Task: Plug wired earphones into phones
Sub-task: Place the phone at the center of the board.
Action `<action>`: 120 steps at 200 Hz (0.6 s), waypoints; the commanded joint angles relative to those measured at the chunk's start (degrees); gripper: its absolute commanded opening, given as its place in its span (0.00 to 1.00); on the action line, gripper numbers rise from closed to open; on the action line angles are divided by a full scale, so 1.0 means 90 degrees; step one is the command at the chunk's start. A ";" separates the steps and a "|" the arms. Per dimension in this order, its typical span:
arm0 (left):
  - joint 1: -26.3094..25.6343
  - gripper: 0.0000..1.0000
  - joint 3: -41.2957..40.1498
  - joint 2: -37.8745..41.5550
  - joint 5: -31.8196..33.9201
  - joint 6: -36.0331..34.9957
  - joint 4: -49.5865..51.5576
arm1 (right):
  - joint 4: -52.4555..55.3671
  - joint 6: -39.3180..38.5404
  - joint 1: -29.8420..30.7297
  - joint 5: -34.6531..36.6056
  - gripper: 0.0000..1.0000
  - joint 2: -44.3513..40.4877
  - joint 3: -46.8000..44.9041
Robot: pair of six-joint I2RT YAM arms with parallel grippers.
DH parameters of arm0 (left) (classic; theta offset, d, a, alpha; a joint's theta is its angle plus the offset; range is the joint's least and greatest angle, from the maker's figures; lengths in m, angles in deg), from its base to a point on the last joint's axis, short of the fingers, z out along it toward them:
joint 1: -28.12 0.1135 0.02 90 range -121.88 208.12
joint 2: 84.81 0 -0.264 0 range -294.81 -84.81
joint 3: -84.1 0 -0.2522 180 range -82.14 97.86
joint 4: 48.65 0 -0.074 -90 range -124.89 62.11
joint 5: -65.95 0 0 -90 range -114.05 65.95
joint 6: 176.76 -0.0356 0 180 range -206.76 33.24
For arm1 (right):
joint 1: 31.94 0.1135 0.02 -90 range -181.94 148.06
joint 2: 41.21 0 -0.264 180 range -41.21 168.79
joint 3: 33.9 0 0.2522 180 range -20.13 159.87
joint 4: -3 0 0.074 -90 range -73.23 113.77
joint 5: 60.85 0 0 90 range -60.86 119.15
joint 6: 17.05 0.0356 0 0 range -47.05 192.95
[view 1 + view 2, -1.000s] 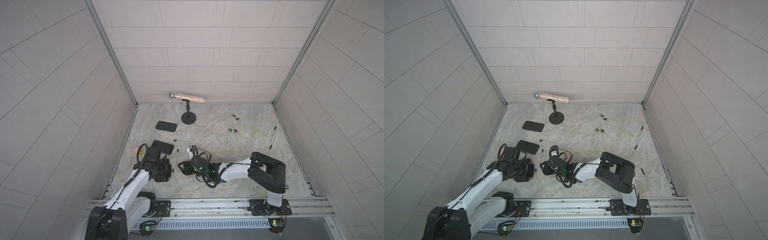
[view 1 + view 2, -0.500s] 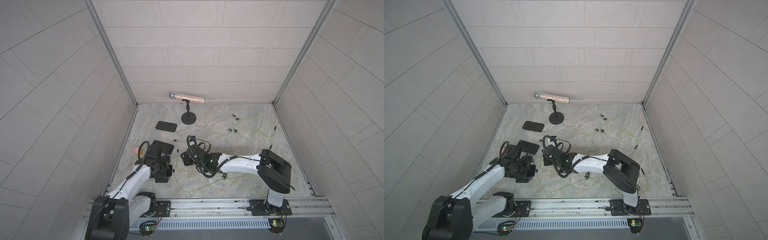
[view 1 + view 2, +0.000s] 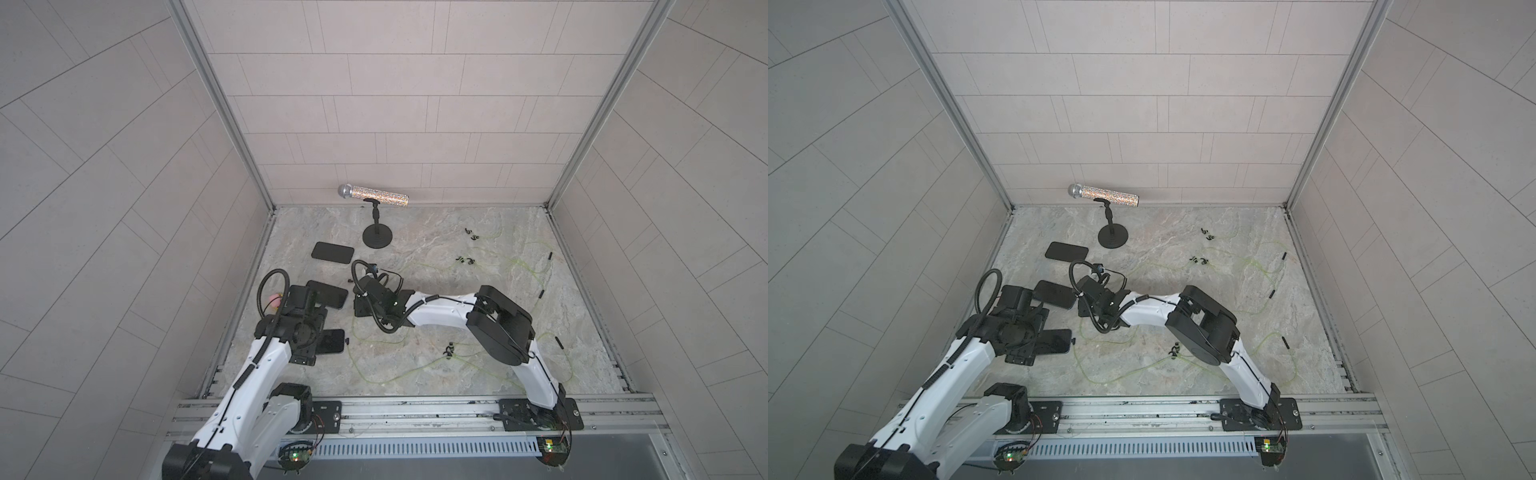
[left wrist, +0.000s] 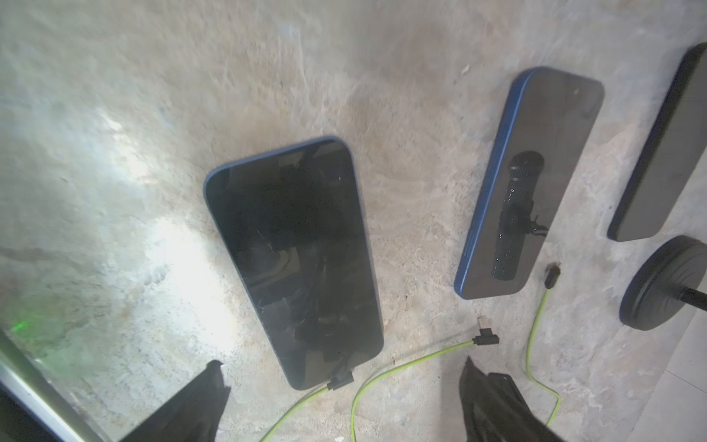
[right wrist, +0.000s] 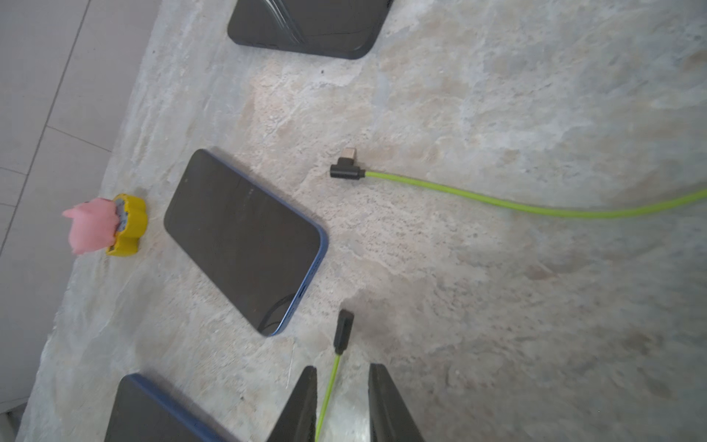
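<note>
Already, in the left wrist view, the near phone lies flat on the surface with an angled plug seated in its end. The left gripper hangs over it with its fingers spread wide, holding nothing. From the right wrist, the right gripper has its fingers a narrow way apart astride a green cable, not visibly pinching it. The straight plug lies just beside the port end of the middle phone. That cable looks light and limp (it will likely buckle if pushed), so the stiff black plug body is probably the better place to grip. The glossy phone may slide unless braced. In both top views, the right arm now reaches farther from the rail toward the middle phone than a second ago, and an earbud pair it covered then lies exposed.
</note>
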 commanded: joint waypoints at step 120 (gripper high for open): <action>0.0036 0.99 0.0105 -0.0125 0.0361 -0.0140 0.0507 | 0.0615 0.0442 -0.0069 -0.0075 0.14 0.0695 0.0912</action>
